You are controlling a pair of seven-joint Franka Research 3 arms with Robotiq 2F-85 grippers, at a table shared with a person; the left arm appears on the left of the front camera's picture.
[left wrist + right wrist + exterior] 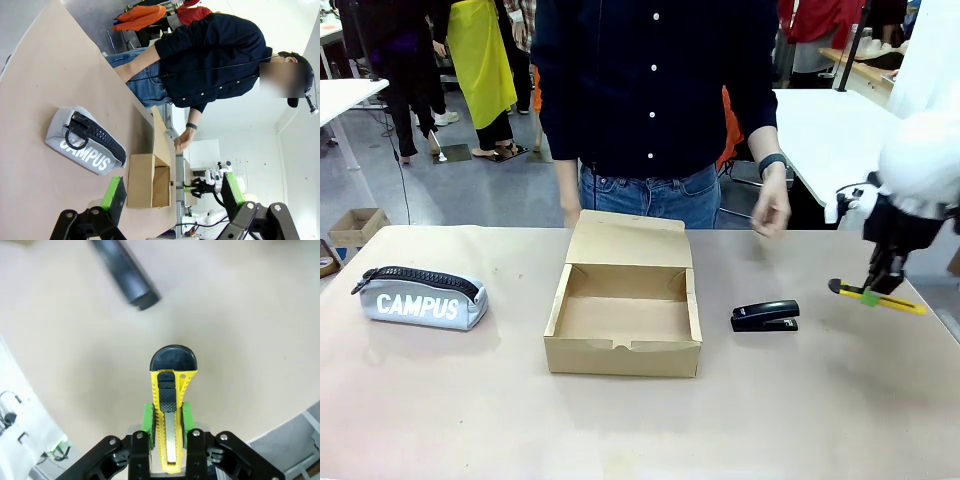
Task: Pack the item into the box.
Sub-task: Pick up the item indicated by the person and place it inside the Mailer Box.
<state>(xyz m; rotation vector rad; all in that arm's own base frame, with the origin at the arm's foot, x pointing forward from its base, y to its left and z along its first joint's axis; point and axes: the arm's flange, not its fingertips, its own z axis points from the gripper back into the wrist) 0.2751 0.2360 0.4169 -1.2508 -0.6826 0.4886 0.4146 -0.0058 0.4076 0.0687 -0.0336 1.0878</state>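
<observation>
My right gripper (873, 293) is shut on the yellow utility knife (877, 297) and holds it above the table at the far right. In the right wrist view the knife (170, 405) stands between the green pads (147, 419), black tip pointing away. The open cardboard box (625, 318) sits mid-table with its flap lid leaning back toward the person; it looks empty. My left gripper (172, 197) is open, fingers apart, hanging high above the table with nothing between them. The box (146, 180) shows ahead of it.
A black stapler (765, 315) lies between the box and the knife. A grey "CAMPUS" pencil case (420, 296) rests at the table's left. The person stands behind the box, one hand (771, 212) hanging over the far edge near the stapler.
</observation>
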